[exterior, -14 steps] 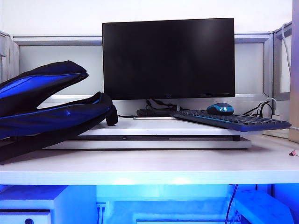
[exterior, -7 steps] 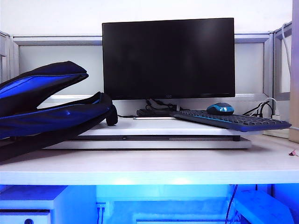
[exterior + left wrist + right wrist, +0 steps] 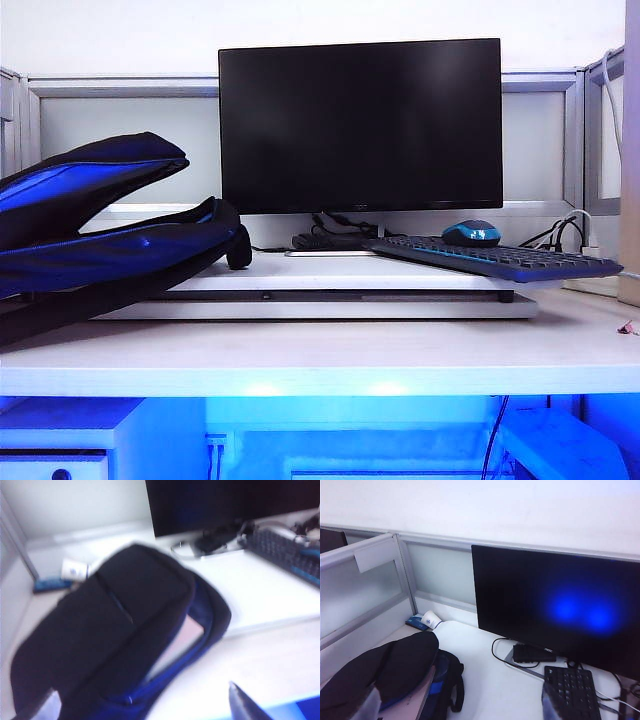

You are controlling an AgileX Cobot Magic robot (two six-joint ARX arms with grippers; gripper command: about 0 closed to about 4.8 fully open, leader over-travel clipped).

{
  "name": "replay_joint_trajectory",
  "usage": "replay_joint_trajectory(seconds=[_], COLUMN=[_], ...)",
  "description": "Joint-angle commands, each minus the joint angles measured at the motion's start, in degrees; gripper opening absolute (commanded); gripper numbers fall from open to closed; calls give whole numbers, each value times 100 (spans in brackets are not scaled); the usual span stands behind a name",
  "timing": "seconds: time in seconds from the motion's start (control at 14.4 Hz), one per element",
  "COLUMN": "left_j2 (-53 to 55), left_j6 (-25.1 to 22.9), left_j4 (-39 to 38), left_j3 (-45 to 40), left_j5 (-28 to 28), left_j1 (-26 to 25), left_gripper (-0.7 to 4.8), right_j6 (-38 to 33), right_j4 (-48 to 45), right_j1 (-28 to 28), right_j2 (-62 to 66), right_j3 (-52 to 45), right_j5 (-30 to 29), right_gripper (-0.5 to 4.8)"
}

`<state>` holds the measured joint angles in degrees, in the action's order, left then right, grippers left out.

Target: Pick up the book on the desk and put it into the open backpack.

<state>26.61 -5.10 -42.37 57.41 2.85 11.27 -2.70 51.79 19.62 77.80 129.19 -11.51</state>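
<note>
Left wrist view shows the book (image 3: 176,647) already inside the backpack (image 3: 115,630) at nine o'clock on the desk (image 3: 330,355), so both grippers (left (image 3: 142,707), right (image 3: 457,702)), jaws spread and empty, should retreat without snagging fabric.

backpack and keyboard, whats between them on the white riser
The monitor's stand base and a small black box with cables: in the exterior view they sit between the backpack and the keyboard; the left wrist view shows the same. Neither gripper reaches in there.
</note>
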Motion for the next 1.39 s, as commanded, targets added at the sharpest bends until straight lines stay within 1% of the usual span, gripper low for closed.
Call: replay_joint_trajectory(seconds=[0.07,0.14,0.21,0.35,0.42,0.49,0.7,0.84,0.9,1.04,1.11,1.18,1.25,1.32,1.39], left_j2=[-564,-662,-776,-931,-964,-962,-962,-964,-964,-964,-964,-968,-970,-992,-1071], left_j6=[258,260,280,470,511,511,496,511,581,931,1021,1021,1005,1003,1005], left_j4=[269,304,345,389,411,444,726,1012,1182,1631,1803,1945,1967,1974,1982], left_j3=[-732,-868,-1038,-1344,-1486,-1537,-1650,-1882,-2041,-2476,-2645,-2804,-2841,-2841,-2841], left_j5=[24,44,39,35,11,-24,-28,-81,-192,-461,-487,-522,-542,-614,-702], left_j1=[-7,-7,-7,-7,-7,-7,-7,-4,-7,-4,-4,-4,-4,-4,-4], left_gripper=[479,479,479,479,479,479,479,479,467,457,457,456,443,411,394], right_j6=[120,120,116,37,-214,-358,-461,-525,-527,-503,-503,-505,-522,-570,-656], right_j4=[-157,-186,-251,-590,-1097,-1423,-2197,-2511,-2555,-2872,-3088,-3462,-3735,-3901,-3974], right_j1=[-2,-2,-2,-2,-2,-2,0,-2,-2,-2,-2,-2,0,0,2], right_j2=[-691,-804,-1032,-1587,-2133,-2479,-3458,-4124,-4304,-4586,-4684,-4804,-4907,-4996,-5152], right_j3=[-846,-1058,-1491,-2640,-3703,-4321,-5917,-7047,-7381,-8102,-8413,-8828,-9125,-9333,-9543], right_j5=[396,398,400,398,404,463,1016,1060,1095,1095,1099,1099,1095,1097,1150], right_gripper=[387,387,387,386,386,385,325,322,320,250,215,199,197,197,197])
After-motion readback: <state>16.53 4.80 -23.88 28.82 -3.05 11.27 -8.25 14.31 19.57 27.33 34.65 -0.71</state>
